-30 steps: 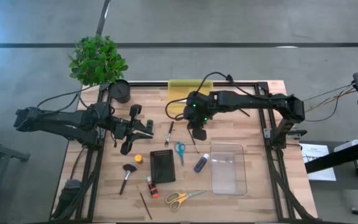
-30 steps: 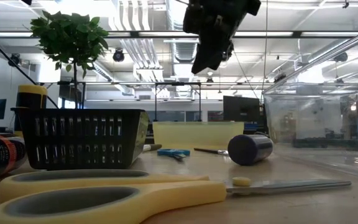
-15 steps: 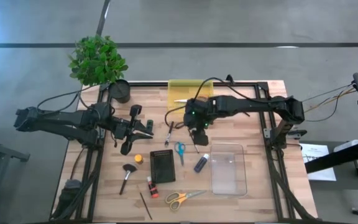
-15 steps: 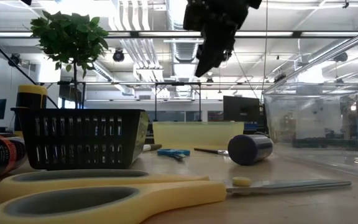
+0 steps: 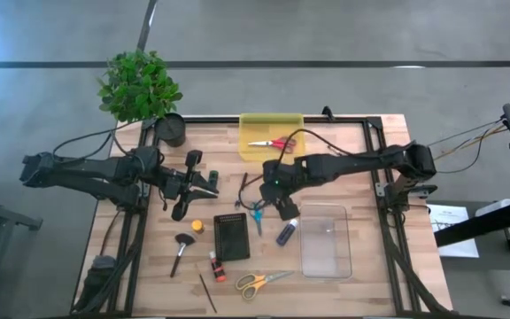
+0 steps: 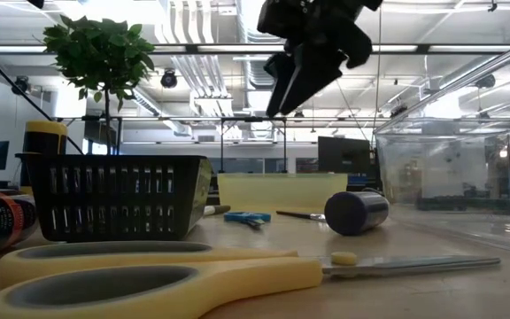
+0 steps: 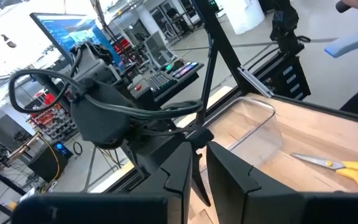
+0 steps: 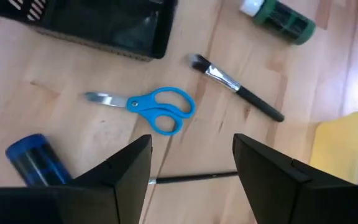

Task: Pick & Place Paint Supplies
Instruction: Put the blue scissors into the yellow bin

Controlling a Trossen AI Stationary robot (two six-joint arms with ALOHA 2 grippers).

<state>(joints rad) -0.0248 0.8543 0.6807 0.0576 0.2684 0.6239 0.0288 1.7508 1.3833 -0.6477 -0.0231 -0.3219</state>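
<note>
Right gripper (image 8: 191,171) hangs half open right above a thin paintbrush (image 8: 194,178) mid-table by the blue scissors (image 8: 157,109); its handle lies crosswise between the fingers. Left gripper (image 5: 209,183) sits slightly open, farther left.

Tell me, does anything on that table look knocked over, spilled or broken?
Nothing looks spilled or broken. The supplies just lie loose and at all angles on the table: blue scissors, a thin brush, a green tube and a blue tube on its side. The black basket and the clear bin sit squarely.

Right hand (image 6: 283,87) aloft, fingers apart; yellow scissors (image 6: 149,275) foreground
</note>
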